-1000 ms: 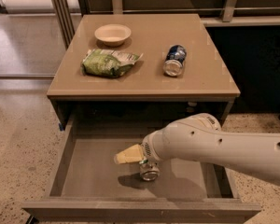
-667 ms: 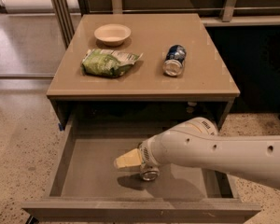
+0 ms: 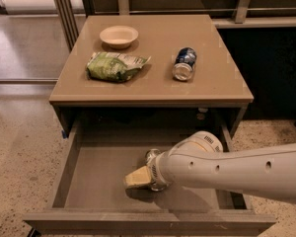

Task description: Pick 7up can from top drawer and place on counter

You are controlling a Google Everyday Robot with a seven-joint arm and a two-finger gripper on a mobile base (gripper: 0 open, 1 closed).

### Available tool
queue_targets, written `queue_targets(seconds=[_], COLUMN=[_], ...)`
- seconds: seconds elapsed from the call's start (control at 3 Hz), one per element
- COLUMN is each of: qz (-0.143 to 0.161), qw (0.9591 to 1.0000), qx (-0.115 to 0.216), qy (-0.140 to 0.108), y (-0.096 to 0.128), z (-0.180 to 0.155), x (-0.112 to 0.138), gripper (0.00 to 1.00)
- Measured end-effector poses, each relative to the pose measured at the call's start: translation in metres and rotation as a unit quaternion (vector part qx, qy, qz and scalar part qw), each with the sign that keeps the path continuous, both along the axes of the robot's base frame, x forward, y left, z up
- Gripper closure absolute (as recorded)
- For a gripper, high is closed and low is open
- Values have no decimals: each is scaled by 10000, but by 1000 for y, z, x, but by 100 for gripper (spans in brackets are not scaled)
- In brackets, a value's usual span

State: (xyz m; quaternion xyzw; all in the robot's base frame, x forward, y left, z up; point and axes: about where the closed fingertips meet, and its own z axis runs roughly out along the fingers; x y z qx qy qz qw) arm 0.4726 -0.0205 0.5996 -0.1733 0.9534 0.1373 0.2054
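The top drawer (image 3: 89, 174) is pulled open below the counter (image 3: 153, 85). My gripper (image 3: 140, 177) is down inside the drawer, near the middle of its floor, on the end of the white arm coming in from the right. The 7up can (image 3: 152, 155) lies right at the gripper, touching or almost touching it. Only the two ends of the can show. The rest is hidden behind the gripper and wrist, and I cannot tell whether the can is held.
On the counter lie a dark blue can (image 3: 184, 63) on its side, a green chip bag (image 3: 116, 65) and a small beige bowl (image 3: 119, 35). The drawer's front panel (image 3: 148, 222) stands close in front of the arm. A dark cabinet stands to the right.
The gripper has sunk a little lower and nearer the drawer front, closing in on the can. The can is now more hidden. Things on the counter have not moved.
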Motion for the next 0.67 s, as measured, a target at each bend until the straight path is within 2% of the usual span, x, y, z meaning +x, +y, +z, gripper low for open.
queue_targets(seconds=[0.33, 0.67], qz=[-47, -47], qw=[10000, 10000], qx=[5, 5], qy=[6, 6], y=[1, 1], z=[0, 0], x=[1, 1], gripper=[18, 42])
